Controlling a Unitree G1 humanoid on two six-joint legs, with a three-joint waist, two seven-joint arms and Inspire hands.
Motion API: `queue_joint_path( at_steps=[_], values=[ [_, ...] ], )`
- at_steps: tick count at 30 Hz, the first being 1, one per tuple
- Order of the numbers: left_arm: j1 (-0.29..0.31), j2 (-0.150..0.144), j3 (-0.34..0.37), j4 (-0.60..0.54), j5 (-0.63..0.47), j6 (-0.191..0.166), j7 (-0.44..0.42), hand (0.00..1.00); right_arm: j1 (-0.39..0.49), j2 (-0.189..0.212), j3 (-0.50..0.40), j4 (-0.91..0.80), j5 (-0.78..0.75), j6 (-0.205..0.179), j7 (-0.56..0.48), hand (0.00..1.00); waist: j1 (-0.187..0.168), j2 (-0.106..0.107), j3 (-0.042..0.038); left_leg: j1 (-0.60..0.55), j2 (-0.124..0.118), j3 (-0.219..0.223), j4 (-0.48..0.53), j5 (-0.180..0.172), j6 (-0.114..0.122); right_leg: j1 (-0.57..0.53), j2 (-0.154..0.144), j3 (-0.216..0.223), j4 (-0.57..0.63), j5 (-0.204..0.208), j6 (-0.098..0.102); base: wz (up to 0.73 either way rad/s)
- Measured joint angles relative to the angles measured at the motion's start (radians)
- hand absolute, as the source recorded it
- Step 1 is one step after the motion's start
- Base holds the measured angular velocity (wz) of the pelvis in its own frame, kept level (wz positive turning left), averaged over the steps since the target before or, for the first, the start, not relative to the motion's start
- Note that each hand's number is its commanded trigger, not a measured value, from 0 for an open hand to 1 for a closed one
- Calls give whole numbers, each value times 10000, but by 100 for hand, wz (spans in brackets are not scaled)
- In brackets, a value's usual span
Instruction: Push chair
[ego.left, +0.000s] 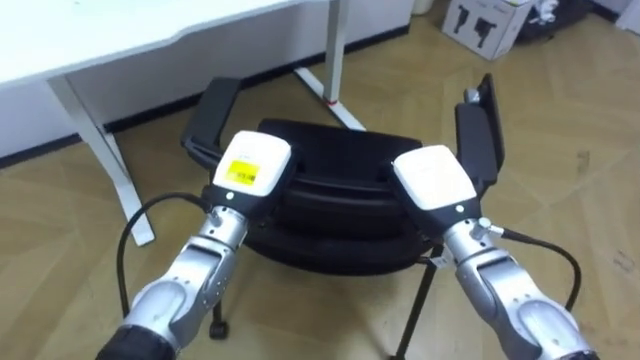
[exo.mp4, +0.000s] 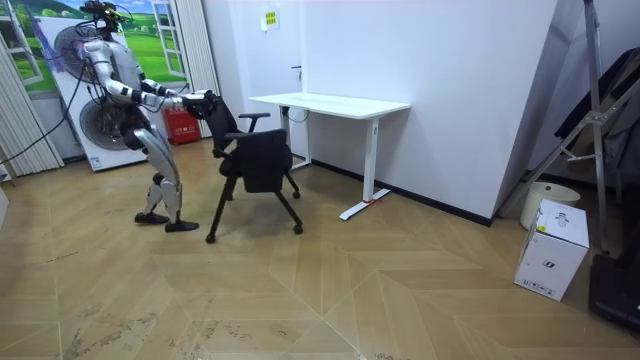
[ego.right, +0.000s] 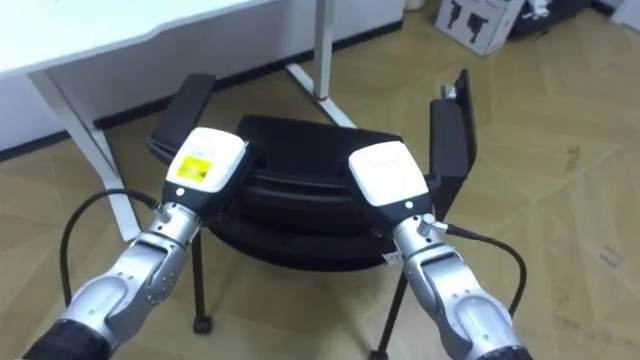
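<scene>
Fingers hidden; left hand (ego.left: 250, 165), right hand (ego.left: 433, 178) atop chair (ego.left: 335, 225), desk (ego.left: 150, 30) ahead

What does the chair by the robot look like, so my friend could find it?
Look for the white desk against the white wall. Beside its end, between the desk and the robot, stands the chair, with the left hand and right hand at its backrest. It is the only black thing there with armrests and splayed legs.

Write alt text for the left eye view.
Seen from above, the robot's left hand and right hand lie against the backrest of a black chair. Beyond it stands a white desk on a wooden floor, with a white box at upper right.
</scene>
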Motion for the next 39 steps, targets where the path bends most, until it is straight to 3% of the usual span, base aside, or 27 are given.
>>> queue_joint_path(
  at_steps=[2,3,5,7,11,13,16,19,21,22,23,24,25,26,27,29,32,35,37,39],
  values=[
    [59,1,15,-35,0,0,34,100,1,9,1,6,3,-15,11,100,46,-48,20,-411,275,276,1263,421,-422,255,4,-218,204,-336,-174,37],
    [65,7,12,-47,0,2,49,100,-23,5,1,21,4,-23,10,100,80,-94,25,-726,415,324,1849,698,-454,384,3,-328,262,-533,-261,35],
    [65,15,20,-52,-2,20,160,100,-100,3,7,34,6,-35,24,100,193,-172,78,-1218,609,251,2160,732,-480,605,-3,-470,224,-709,-382,20],
    [67,16,22,-24,-2,19,204,100,-116,2,19,60,7,-39,19,100,386,-286,122,-1665,771,214,1971,733,-542,868,-12,-528,34,-794,-452,12],
    [115,2,52,-105,-9,84,404,100,-211,-61,24,-104,-4,-22,123,100,605,-369,84,-2620,909,260,423,817,-591,1084,-30,-651,-367,-858,-554,14],
    [196,7,34,-270,-9,192,445,100,-225,-68,25,-142,-4,-15,119,100,605,-432,69,-2848,852,272,-476,980,-757,1168,-31,-734,-538,-880,-588,19],
    [254,16,32,-373,-12,227,514,100,-244,-139,54,-206,-4,-14,74,100,746,-502,40,-3180,608,781,-1858,1795,-614,1315,-49,-755,-853,-884,-594,9],
    [311,-9,30,-378,-43,273,543,100,-232,-159,101,-247,-47,23,103,100,837,-509,38,-3328,257,989,-3062,2751,-525,1605,-39,-824,-1033,-901,-562,8],
    [328,-3,16,-385,-55,301,590,100,-220,-165,105,-286,-56,42,116,100,887,-514,40,-3320,-57,1044,-3975,3658,-303,1727,-45,-925,-1015,-979,-412,7],
    [328,-2,16,-402,-55,304,603,100,-220,-167,104,-303,-55,43,115,100,902,-514,40,-3319,-130,1044,-4117,3846,-277,1743,-45,-959,-1006,-1019,-337,6],
    [328,4,16,-445,-55,324,614,100,-227,-170,103,-331,-29,58,124,100,931,-511,38,-3299,-207,1090,-4325,4181,-204,1745,-45,-983,-955,-1107,-171,5],
    [328,12,16,-537,-55,372,560,100,-228,-184,103,-374,11,70,138,100,987,-527,40,-3291,-296,1255,-4388,4442,-71,1706,-61,-981,-788,-1298,190,4],
    [332,24,16,-604,-55,396,506,100,-227,-192,103,-395,25,73,146,100,1011,-533,42,-3292,-296,1325,-4399,4521,48,1693,-65,-979,-698,-1399,378,0],
    [332,78,15,-709,-55,404,418,100,-228,-185,103,-402,100,76,151,100,1070,-587,40,-3289,-308,1336,-4362,4600,161,1679,-99,-977,-531,-1578,706,0],
    [332,137,14,-810,-55,413,358,100,-229,-164,105,-401,173,76,147,100,1098,-684,49,-3299,-334,1357,-4226,4635,232,1688,-162,-981,-384,-1712,851,0],
    [300,235,10,-943,-55,415,260,100,-248,-141,120,-403,280,80,126,100,1115,-859,47,-3312,-492,1467,-4152,4568,344,1677,-289,-983,-232,-1831,880,14],
    [195,320,9,-1098,-30,428,87,100,-293,-146,104,-422,323,89,127,100,1110,-1063,-6,-3372,-521,1997,-4033,4348,665,1695,-383,-977,-161,-1880,967,17],
    [91,387,-34,-1225,4,519,-18,100,-359,-154,67,-478,426,93,220,100,1136,-1214,23,-3325,-646,2157,-3900,4169,904,1835,-446,-698,-164,-1885,972,13],
    [86,357,-37,-1234,-21,591,-34,100,-418,-173,71,-472,468,99,264,100,1198,-1220,22,-3216,-716,2466,-3782,3917,1033,1941,-522,-525,-108,-1943,1079,2],
    [81,297,-55,-1263,-36,667,-135,100,-443,-199,72,-449,486,101,328,100,1145,-1257,46,-2972,-813,2775,-3514,3445,1224,1766,-790,-376,1021,-2024,1237,14]
  ],
)
